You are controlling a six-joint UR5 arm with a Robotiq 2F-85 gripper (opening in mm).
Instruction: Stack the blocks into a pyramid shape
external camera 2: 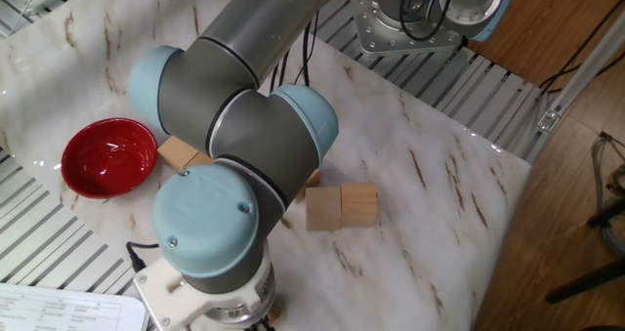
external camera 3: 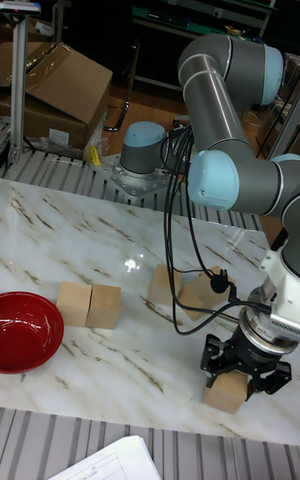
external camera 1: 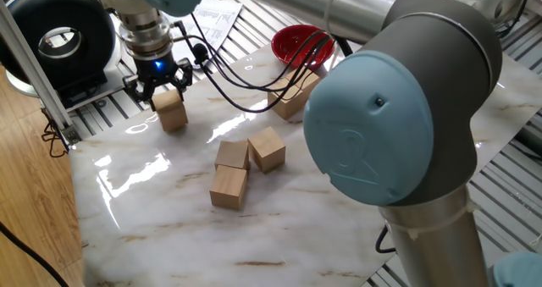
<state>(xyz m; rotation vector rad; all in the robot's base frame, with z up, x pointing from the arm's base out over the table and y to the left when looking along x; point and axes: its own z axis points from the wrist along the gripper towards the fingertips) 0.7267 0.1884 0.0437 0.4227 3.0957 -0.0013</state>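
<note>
The gripper (external camera 1: 161, 91) has its black fingers (external camera 3: 215, 361) pressed on either side of one block (external camera 1: 171, 113), clamped on its upper part; in the tall fixed view the block (external camera 3: 227, 392) sits near the marble table's (external camera 1: 161, 236) front edge, though whether it rests on the surface or is just lifted cannot be told. A blue light glows on the wrist above the fingers. Three more blocks (external camera 1: 246, 164) cluster together in the middle of the table, two of them touching. A pair of blocks (external camera 3: 88, 305) stands side by side, touching, just beside the red bowl (external camera 3: 27, 331). Black cables loop from the wrist across the table.
</note>
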